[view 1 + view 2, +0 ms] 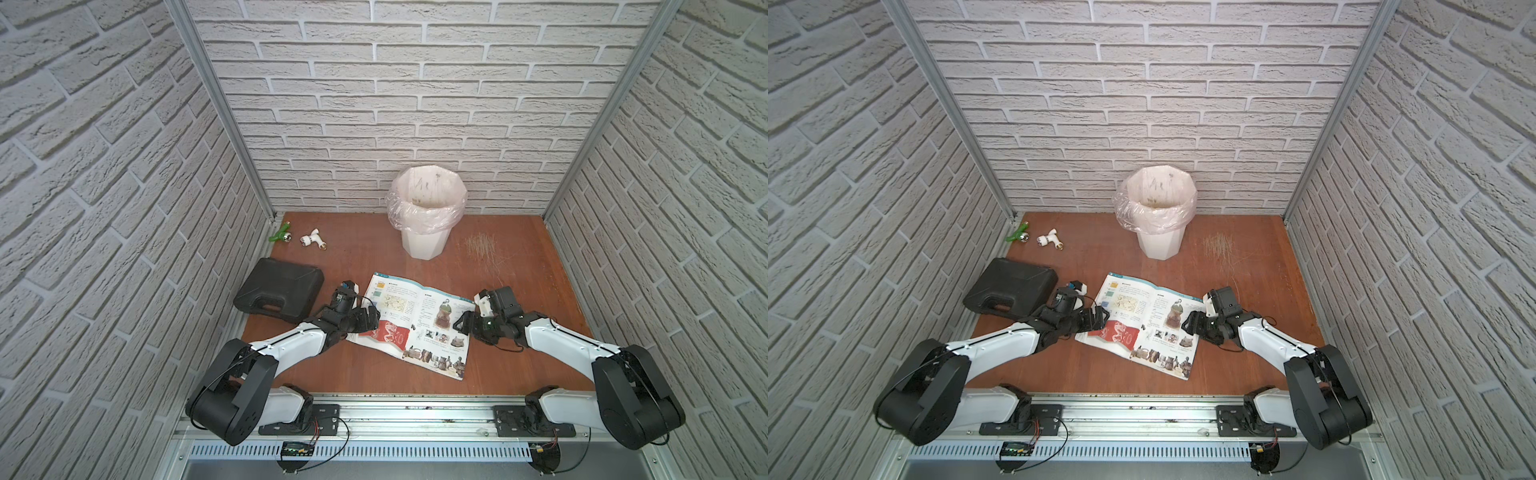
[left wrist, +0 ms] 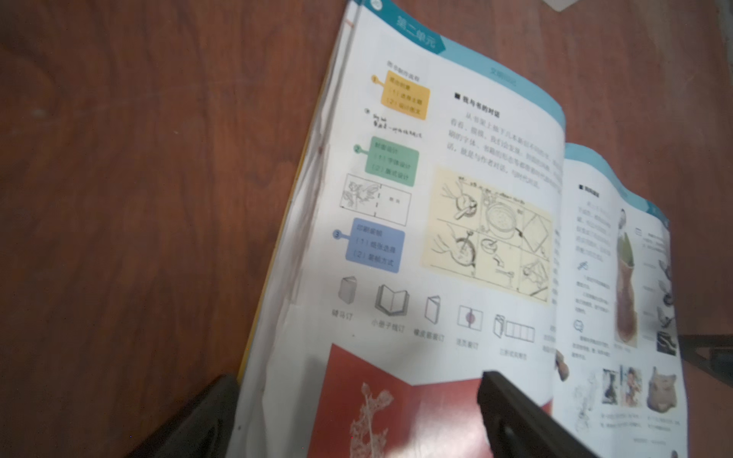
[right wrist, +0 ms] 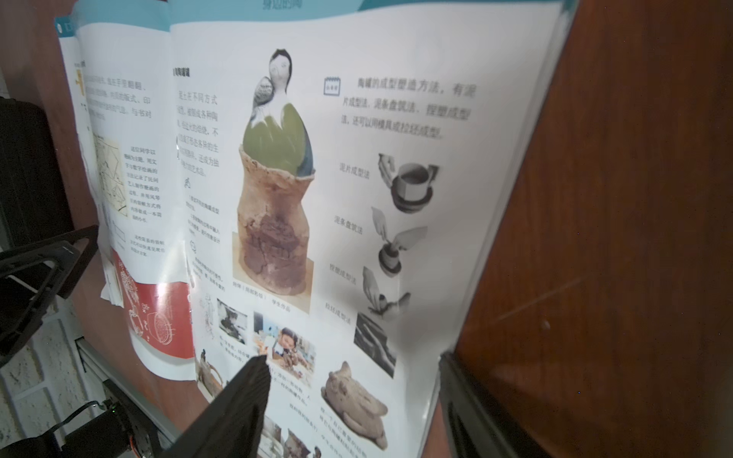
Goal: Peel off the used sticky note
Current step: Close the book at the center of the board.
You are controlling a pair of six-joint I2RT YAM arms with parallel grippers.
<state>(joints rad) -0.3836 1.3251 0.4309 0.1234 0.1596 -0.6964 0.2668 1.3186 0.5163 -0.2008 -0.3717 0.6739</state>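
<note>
The used sticky note could not be made out in any view; only printed coloured panels showed on the open book [image 1: 419, 316], which lay on the wooden table [image 1: 332, 374]. The left gripper [image 1: 371, 320] stood over the book's left page, jaws spread wide and grasping nothing. The right gripper [image 1: 462, 323] stood at the right page's outer edge, jaws apart and empty, one finger [image 3: 238, 404] over the page. A lined bin [image 1: 426, 232] stood beyond the book, and a black case [image 1: 278, 293] lay near the left arm.
</note>
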